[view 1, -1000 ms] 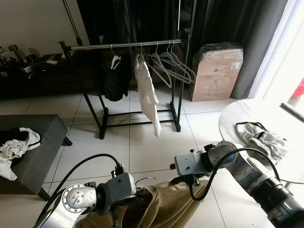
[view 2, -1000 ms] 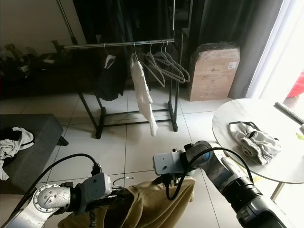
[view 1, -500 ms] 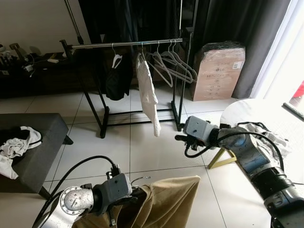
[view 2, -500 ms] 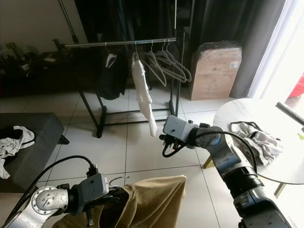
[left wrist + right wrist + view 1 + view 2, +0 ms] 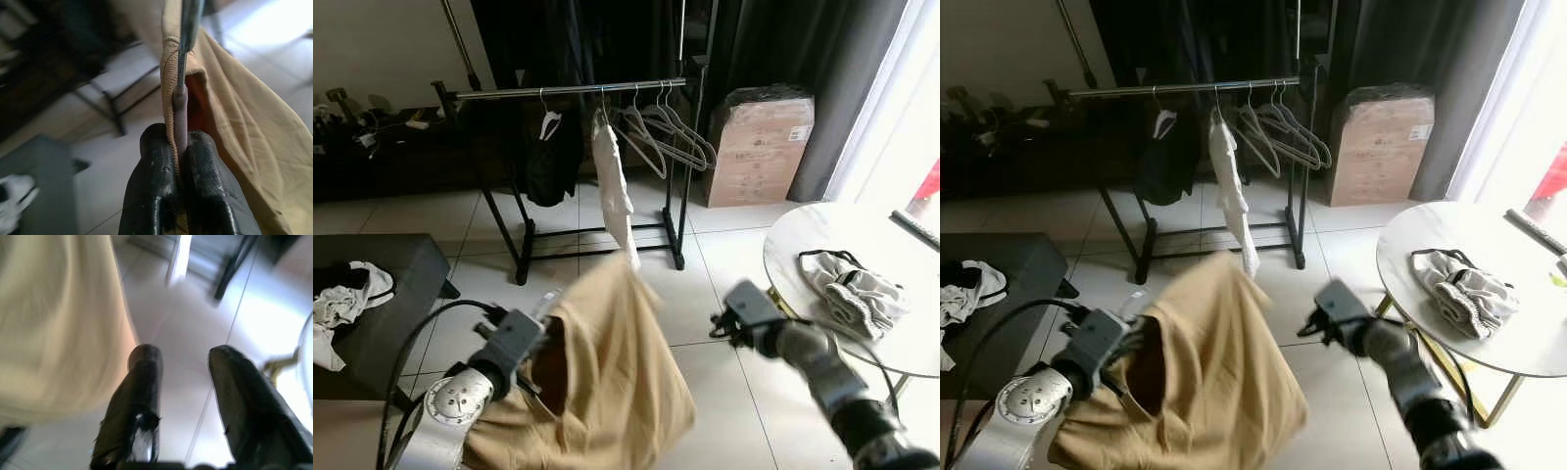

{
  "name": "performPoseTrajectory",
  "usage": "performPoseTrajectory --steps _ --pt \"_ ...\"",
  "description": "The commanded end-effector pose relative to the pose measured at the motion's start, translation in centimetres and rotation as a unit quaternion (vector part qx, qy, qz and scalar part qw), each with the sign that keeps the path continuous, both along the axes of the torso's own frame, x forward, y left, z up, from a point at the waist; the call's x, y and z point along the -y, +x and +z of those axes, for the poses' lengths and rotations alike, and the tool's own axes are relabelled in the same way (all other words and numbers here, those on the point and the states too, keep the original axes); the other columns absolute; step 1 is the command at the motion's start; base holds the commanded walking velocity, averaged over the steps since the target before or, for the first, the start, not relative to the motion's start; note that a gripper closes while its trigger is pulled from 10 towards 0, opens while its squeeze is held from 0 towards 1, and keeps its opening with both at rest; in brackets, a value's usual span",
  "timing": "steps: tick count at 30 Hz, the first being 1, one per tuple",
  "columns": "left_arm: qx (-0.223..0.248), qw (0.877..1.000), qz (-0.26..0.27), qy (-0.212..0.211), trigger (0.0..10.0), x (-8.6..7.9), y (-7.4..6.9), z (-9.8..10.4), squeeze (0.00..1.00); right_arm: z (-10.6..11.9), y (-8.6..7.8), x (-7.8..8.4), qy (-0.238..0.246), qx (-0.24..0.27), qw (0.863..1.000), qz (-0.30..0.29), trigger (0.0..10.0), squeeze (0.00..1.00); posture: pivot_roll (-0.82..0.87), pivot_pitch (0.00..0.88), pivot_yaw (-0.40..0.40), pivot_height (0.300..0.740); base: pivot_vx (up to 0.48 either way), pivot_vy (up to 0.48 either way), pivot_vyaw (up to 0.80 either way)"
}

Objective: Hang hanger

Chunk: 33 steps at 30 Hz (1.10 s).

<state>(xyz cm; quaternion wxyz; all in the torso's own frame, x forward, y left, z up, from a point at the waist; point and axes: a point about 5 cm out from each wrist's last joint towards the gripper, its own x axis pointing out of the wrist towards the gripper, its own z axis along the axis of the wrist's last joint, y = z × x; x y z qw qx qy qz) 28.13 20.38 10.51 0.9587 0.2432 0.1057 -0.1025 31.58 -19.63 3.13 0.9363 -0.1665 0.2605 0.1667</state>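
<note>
Fingers of left gripper (image 5: 176, 161) pinch hanger (image 5: 182, 103) carrying one tan garment (image 5: 607, 382); right gripper (image 5: 183, 382) fingers spread, empty.

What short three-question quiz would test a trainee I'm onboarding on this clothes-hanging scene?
1. True or false: the left hand is shut on the metal hanger carrying the tan cloth garment.
2. The right hand is: A) open, holding nothing; B) shut on the garment; C) gripping the rail.
3. Fill in: the empty grey plastic hangers hang on the silver metal rail of the black clothes ____.

Key: 1 true; 2 A; 3 rack.
</note>
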Motion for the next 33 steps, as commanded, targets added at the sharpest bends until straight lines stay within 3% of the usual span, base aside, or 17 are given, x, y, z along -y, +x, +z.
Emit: performPoseTrajectory --steps 1,3,6,11,14,17,20,21,26,30,33 --pt "0.031 0.997 0.062 0.022 10.0 -1.0 0.4 0.7 0.00 -2.1 -1.6 0.6 0.036 -0.026 0.997 -0.065 10.0 0.00 -0.04 0.084 0.003 0.740 0.000 0.000 0.00" --pt "0.047 0.994 0.089 0.039 10.0 -1.2 0.6 1.0 0.00 -3.3 -2.7 1.0 0.056 -0.046 0.992 -0.104 10.0 0.00 -0.04 0.079 0.003 0.740 0.000 0.000 0.00" --pt "0.068 0.983 0.170 0.015 10.0 -1.2 0.8 1.4 0.00 -5.6 -5.1 1.2 0.094 -0.081 0.979 -0.160 10.0 0.00 -0.03 0.076 0.001 0.740 0.000 0.000 0.00" --pt "0.083 0.973 0.213 0.018 10.0 -1.0 0.8 1.4 0.00 -6.9 -6.5 1.0 0.095 -0.094 0.974 -0.182 10.0 0.00 -0.03 0.075 -0.007 0.740 0.000 0.000 0.00" --pt "0.103 0.961 0.254 0.027 10.0 -1.4 0.8 1.8 0.00 -7.3 -7.0 1.1 0.139 -0.096 0.958 -0.230 10.0 0.00 -0.03 0.079 -0.011 0.740 0.000 0.000 0.00" --pt "0.098 0.954 0.281 0.020 10.0 -1.9 0.7 1.7 0.00 -7.4 -7.1 0.7 0.152 -0.095 0.957 -0.226 10.0 0.00 -0.02 0.080 -0.014 0.740 0.000 0.000 0.00" --pt "0.095 0.953 0.286 -0.011 10.0 -1.8 0.7 1.4 0.00 -7.4 -7.2 0.5 0.142 -0.095 0.961 -0.216 10.0 0.00 -0.02 0.083 -0.014 0.740 0.000 0.000 0.00" --pt "0.100 0.951 0.284 -0.072 10.0 -1.5 0.7 1.3 0.00 -7.6 -7.2 0.2 0.136 -0.097 0.963 -0.210 10.0 0.00 -0.02 0.081 -0.015 0.740 0.000 0.000 0.00" --pt "0.160 0.947 0.235 -0.149 10.0 -0.6 0.2 2.4 0.00 -8.0 -7.8 0.4 0.126 -0.103 0.959 -0.232 10.0 0.00 -0.02 0.081 -0.010 0.740 0.000 0.000 0.00" --pt "0.152 0.964 0.167 -0.142 10.0 -0.4 -1.5 1.5 0.00 -8.7 -8.7 0.4 0.108 -0.121 0.959 -0.234 10.0 0.00 -0.01 0.081 -0.004 0.740 0.000 0.000 0.00" --pt "0.141 0.969 0.165 -0.118 10.0 -0.8 -2.2 0.8 0.00 -9.0 -9.2 0.4 0.103 -0.128 0.958 -0.234 10.0 0.00 -0.01 0.079 -0.001 0.740 0.000 0.000 0.00"
